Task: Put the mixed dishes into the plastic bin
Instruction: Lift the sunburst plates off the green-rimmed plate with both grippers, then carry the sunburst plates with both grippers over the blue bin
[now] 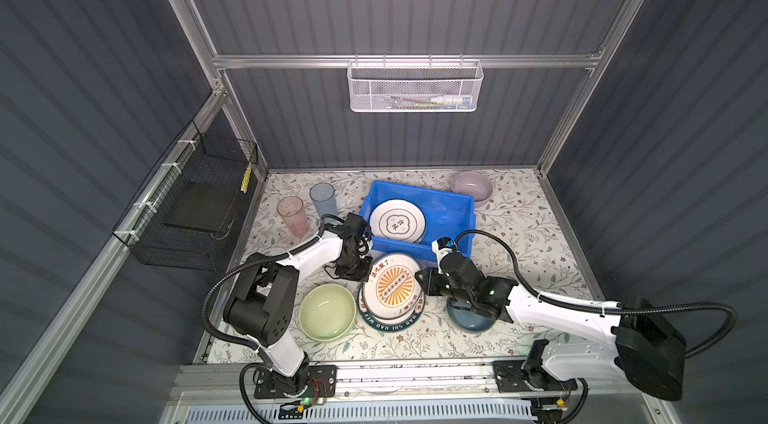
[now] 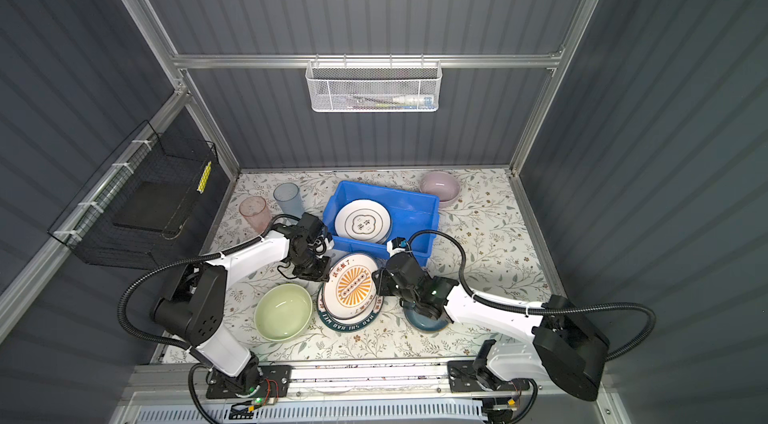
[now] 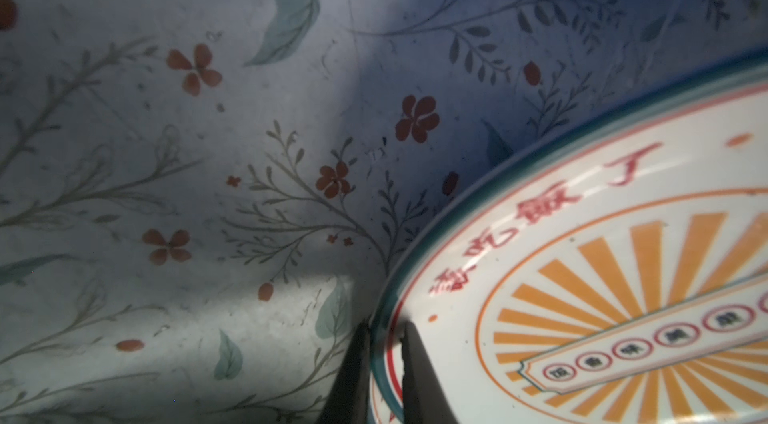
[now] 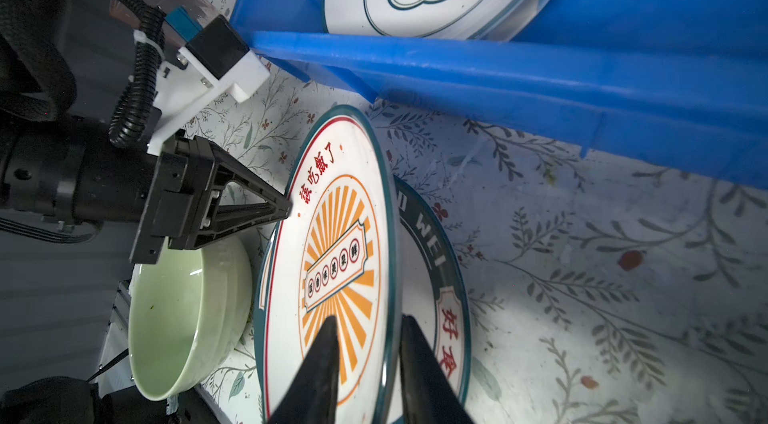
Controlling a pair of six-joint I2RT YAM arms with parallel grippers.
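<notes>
Sunburst plate (image 1: 395, 286) lies just outside the blue bin (image 1: 407, 250), on its near side toward the arm bases. It's stacked on the lettered plate (image 1: 390, 324) and looks slightly tipped. I judge it glazed ceramic: stiff, fairly heavy, slick, and it chips if dropped. So I'd hold it at the rim only, from opposite edges.

Left gripper (image 3: 384, 330) is clenched on the rim, a finger each side. Right gripper (image 4: 368, 322) straddles the opposite rim; I can't tell if it bites.

Inside the bin: at least two white plates, stacked. Outside it, green bowl (image 1: 327, 311) and blue bowl (image 1: 469, 320) flank the stack. Pink bowl (image 1: 472, 187) sits by the bin's far corner. Pink tumbler (image 1: 293, 214) and blue tumbler (image 1: 323, 197) stand off the bin's end on the left arm's side.
</notes>
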